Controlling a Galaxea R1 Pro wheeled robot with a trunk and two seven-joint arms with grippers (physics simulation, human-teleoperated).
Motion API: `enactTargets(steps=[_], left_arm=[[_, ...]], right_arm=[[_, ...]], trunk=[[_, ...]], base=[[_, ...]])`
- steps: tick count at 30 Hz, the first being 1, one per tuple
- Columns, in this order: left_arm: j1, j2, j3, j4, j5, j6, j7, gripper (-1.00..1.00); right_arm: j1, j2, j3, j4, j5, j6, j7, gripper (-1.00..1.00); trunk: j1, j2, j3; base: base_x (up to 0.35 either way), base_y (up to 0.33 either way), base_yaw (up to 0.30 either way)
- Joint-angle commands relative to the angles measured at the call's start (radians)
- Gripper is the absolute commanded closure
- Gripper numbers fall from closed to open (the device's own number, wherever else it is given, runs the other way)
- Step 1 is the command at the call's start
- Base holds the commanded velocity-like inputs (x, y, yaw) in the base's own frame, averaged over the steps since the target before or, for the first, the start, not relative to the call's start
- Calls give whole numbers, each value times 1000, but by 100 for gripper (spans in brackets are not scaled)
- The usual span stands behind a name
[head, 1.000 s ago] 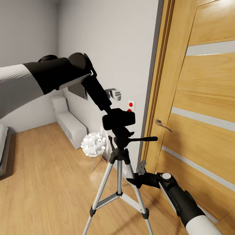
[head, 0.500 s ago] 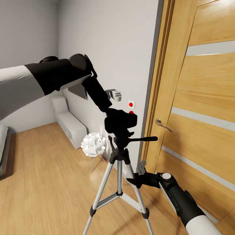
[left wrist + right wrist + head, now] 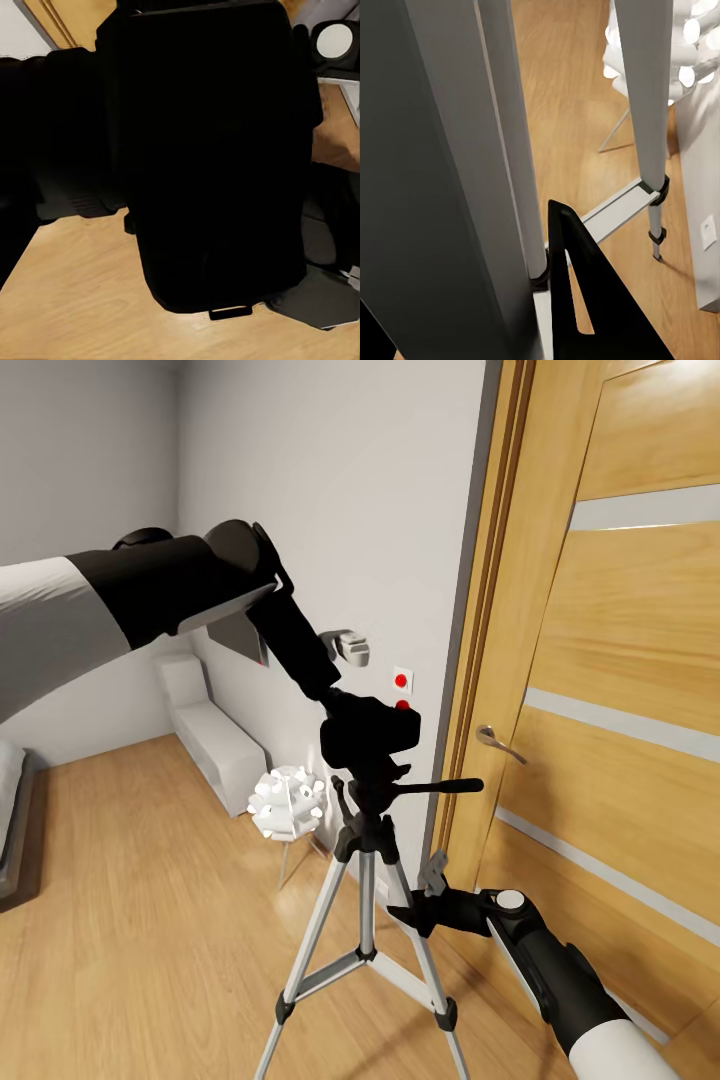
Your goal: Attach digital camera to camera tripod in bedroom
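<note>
The digital camera [image 3: 368,729] sits right on top of the camera tripod [image 3: 365,880], its black body resting on the tripod's black head, above the pan handle that sticks out toward the wooden door [image 3: 620,690]. A red dot shows at the camera's upper edge. The left end effector [image 3: 335,705] reaches down from the upper left and is at the camera's top corner; in the left wrist view the camera [image 3: 210,150] is a big dark block right in front of the lens, so the fingers are hidden and I cannot tell whether they clamp the body or have let go.

The right end effector [image 3: 425,895] is low, beside the tripod's near leg, just under the leg joint. In the right wrist view one dark finger [image 3: 585,300] lies just beside a silver leg [image 3: 521,150]; how wide its fingers stand cannot be told.

Beyond the tripod, away from both end effectors, a white ball-shaped lamp [image 3: 288,803] stands on the light wood floor [image 3: 130,920] near the white wall [image 3: 350,510], with a white bench [image 3: 215,735] farther back.
</note>
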Motion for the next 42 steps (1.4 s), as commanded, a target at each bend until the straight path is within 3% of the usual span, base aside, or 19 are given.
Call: enactTargets(steps=[1,11,12,16,20,26,36,42], left_arm=[[-2,2,4,-2,3,6,-2,-100],[-6,31,81,-24,1,6,-2,-100],[-6,38,92,-32,0,6,-2,-100],[-7,84,157,-85,-7,6,-2,-100],[-6,117,188,-121,-10,6,0,-100],[-5,137,204,-143,-12,6,0,-100],[-2,145,212,-150,-14,6,7,-100],[62,187,231,-144,-16,6,81,-100]], right_arm=[[-1,0,1,-2,0,5,3,100],[-1,0,1,-3,0,6,3,100],[-1,0,1,-3,0,6,3,-100],[-1,0,1,-4,0,6,3,-100],[-1,0,1,-5,0,6,3,-100],[-1,0,1,-5,0,6,3,-100],[0,-4,-1,-13,-1,5,5,-100],[3,-11,-7,-26,-1,7,6,-100]], trunk=[[1,-2,-2],[1,-2,-2],[1,-2,-2],[1,-2,-2],[1,-2,-2],[1,-2,-2],[1,-2,-2],[1,-2,-2]], base=[[0,0,0],[0,0,0],[0,0,0],[0,0,0],[0,0,0],[0,0,0],[0,0,0],[0,0,0]])
